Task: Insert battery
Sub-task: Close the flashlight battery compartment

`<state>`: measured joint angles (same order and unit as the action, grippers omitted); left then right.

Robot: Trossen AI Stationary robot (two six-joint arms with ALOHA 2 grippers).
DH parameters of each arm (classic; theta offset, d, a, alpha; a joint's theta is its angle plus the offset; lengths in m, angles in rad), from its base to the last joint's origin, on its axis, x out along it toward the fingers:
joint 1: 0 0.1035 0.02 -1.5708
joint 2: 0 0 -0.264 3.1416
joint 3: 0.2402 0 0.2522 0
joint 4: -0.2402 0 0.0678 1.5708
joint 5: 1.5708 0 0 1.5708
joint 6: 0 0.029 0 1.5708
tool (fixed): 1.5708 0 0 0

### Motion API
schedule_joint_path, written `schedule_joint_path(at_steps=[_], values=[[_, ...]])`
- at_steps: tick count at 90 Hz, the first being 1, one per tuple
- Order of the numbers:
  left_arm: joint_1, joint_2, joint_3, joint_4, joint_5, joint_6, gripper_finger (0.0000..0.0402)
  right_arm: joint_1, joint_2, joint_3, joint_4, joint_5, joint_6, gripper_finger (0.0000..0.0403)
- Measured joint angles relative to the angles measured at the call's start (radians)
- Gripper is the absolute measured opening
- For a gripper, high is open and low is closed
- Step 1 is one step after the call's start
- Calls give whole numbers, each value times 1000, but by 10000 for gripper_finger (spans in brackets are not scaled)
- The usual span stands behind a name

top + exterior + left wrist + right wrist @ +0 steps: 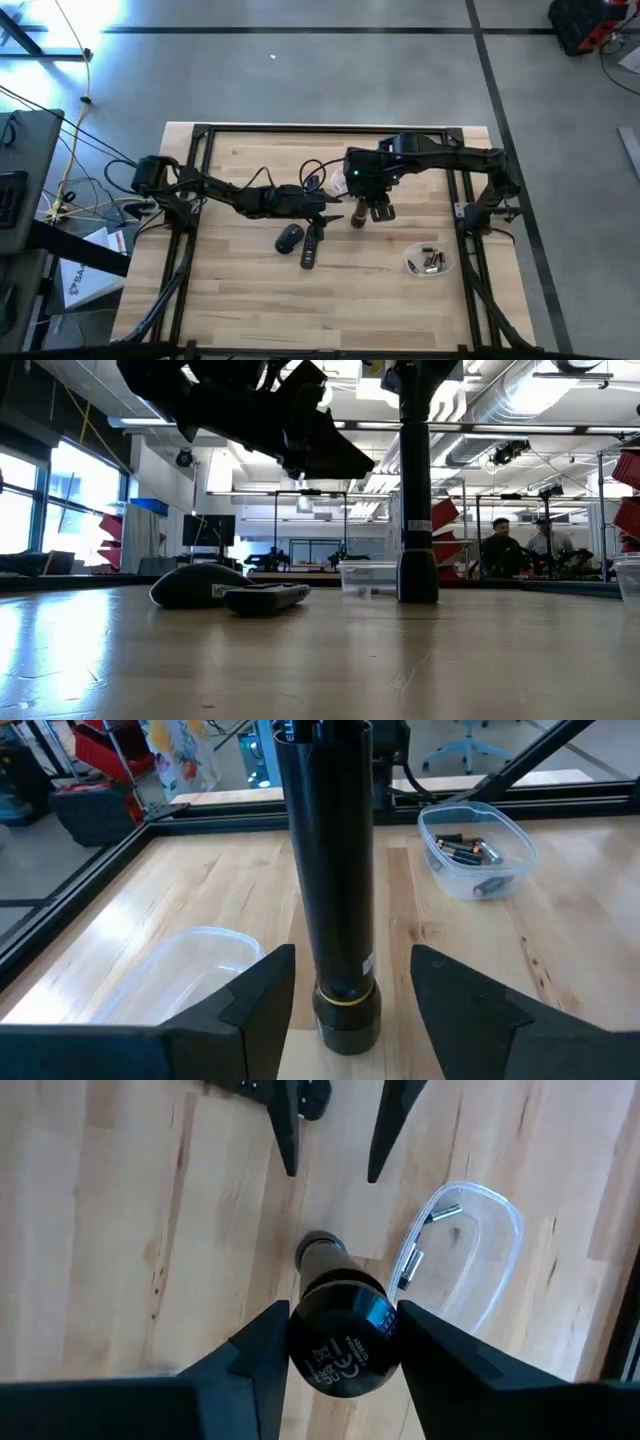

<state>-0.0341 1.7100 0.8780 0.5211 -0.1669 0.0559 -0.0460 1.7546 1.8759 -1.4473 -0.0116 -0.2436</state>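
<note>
A black flashlight point(335, 870) stands upright on the table near the middle, also seen in the low view point(417, 490). My right gripper point(340, 1320) comes down from above and is shut on the flashlight's upper end. My left gripper point(350, 990) is open, level with the flashlight's upper part. Its fingers reach from the table's left and stop short of the flashlight without touching it. Loose batteries lie in a clear tub point(430, 261) near the right front, also in the left wrist view point(476, 855). My right gripper pinches the flashlight's upper end point(340, 1348) between its two fingers, one on each side. The fingers point(262, 1352) come from above, pointing down along the flashlight. The flashlight stands upright with its gold-ringed lower end point(347, 1020) on the table.
A black mouse point(289, 237) and a black remote point(312, 246) lie just in front of my left gripper. A second clear dish point(462, 1250), empty, sits close beside the flashlight. The black frame rails point(330, 129) border the table.
</note>
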Motion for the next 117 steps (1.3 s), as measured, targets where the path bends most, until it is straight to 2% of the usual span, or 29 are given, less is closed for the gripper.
schedule_joint_path(at_steps=[20,31,48,89,117], values=[[-3,0,0,0,0,0,182,0,0,0,7,5,-2,201],[-4,0,0,0,0,0,182,0,0,0,10,21,-5,216],[-10,0,0,0,0,0,182,0,0,1,12,72,-8,215],[-11,0,0,2,-2,33,182,1,-3,1,0,75,2,213],[9,25,0,115,-36,87,182,3,-16,2,-1,76,18,213]])
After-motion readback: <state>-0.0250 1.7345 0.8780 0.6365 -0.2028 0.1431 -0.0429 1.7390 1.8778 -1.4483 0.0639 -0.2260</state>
